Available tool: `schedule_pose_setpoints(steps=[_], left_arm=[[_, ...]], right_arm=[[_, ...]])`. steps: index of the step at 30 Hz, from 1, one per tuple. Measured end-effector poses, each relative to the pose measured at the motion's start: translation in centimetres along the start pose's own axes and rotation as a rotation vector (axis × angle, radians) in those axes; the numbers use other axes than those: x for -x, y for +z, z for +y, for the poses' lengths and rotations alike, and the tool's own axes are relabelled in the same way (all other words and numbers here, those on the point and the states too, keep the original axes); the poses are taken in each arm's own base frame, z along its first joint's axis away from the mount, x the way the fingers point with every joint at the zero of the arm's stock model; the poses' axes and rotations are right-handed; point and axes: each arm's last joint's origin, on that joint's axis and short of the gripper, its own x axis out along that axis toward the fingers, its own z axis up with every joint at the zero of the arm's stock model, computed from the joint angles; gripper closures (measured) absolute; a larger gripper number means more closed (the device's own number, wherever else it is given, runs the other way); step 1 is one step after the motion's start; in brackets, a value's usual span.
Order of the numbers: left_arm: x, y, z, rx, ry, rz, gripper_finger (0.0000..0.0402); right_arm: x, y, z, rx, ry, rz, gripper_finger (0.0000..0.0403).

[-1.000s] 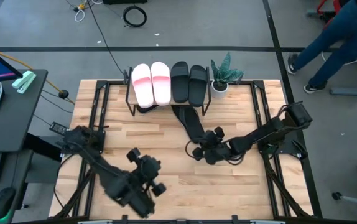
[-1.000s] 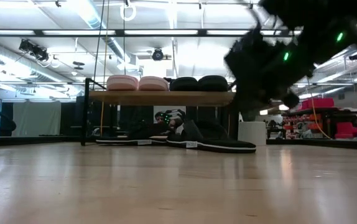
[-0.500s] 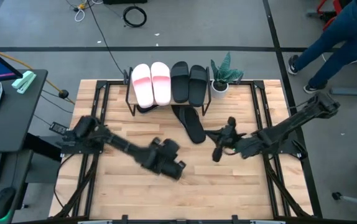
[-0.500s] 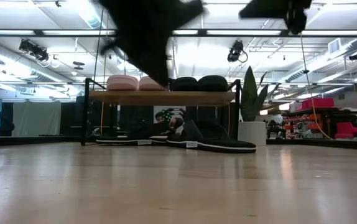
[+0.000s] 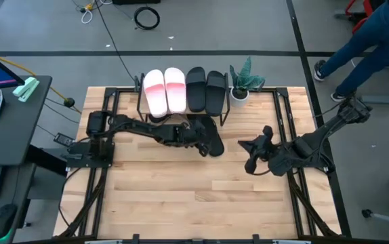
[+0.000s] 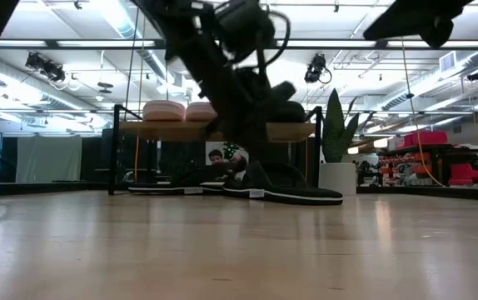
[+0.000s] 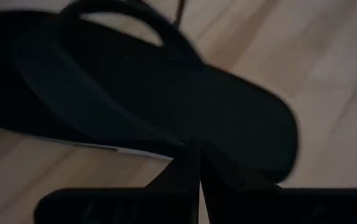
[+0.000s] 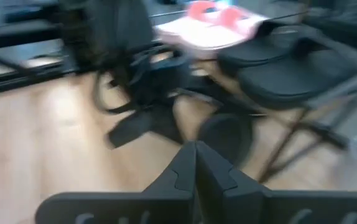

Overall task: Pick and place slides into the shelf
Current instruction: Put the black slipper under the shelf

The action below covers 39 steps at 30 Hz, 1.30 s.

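A thin black flip-flop (image 5: 213, 140) lies flat on the table in front of the shelf (image 6: 214, 131); the left wrist view shows it close up (image 7: 135, 106). On the shelf's top board rest two pale pink slides (image 5: 165, 90) and two black slides (image 5: 206, 90). Another flip-flop (image 6: 168, 188) lies on the table under the shelf. My left gripper (image 5: 204, 145) is shut and slants down at the first flip-flop (image 6: 293, 194). My right gripper (image 5: 252, 161) is shut and raised, right of that flip-flop. My left gripper's shut fingertips (image 7: 198, 163) stand at the flip-flop's long edge (image 7: 166, 152), slanting down from the table's left. Whether they touch it I cannot tell. The flip-flop lies flat, sole down, on the wood.
A small potted plant (image 5: 242, 83) stands at the shelf's right end. A person (image 5: 374, 44) walks on the floor beyond the table's far right corner. Bare wood planks (image 5: 181, 196) fill the table's near half.
My left gripper has swung from the table's near edge toward the far side and down, ending at the flip-flop in front of the shelf. My right gripper has drawn away from that flip-flop toward the table's right edge and risen. The flip-flop has stayed in place.
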Motion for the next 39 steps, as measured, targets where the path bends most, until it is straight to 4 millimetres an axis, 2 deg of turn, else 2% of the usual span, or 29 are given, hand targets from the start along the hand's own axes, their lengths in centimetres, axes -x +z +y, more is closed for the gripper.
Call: schedule_pose_setpoints(steps=[3, 9, 13, 18, 24, 39], left_arm=[[-0.9, 0.1, 1.8, 0.034, 0.030, 0.008, 0.0397], [-2.2, -0.2, 5.3, 0.070, 0.089, 0.068, 0.0390], [-2.6, 0.5, 6.5, 0.061, 0.117, 0.055, 0.0393], [-2.7, 0.7, 7.1, 0.046, 0.127, 0.058, 0.0395], [-2.6, 0.0, 6.7, 0.038, 0.160, 0.085, 0.0396], [-1.4, -2.8, 1.9, 0.136, 0.125, 0.005, 0.0393]], right_arm=[[0.0, 0.0, -0.3, 0.003, -0.056, -0.026, 0.0393], [0.0, -0.1, -0.3, 0.013, -0.021, 0.007, 0.0391], [0.0, -0.3, -0.3, 0.028, -0.020, 0.022, 0.0392], [0.0, -0.4, -0.5, 0.041, -0.028, 0.032, 0.0391], [0.0, -0.4, -0.5, 0.040, -0.028, 0.032, 0.0393], [0.0, -0.4, -0.4, 0.025, -0.028, 0.032, 0.0393]])
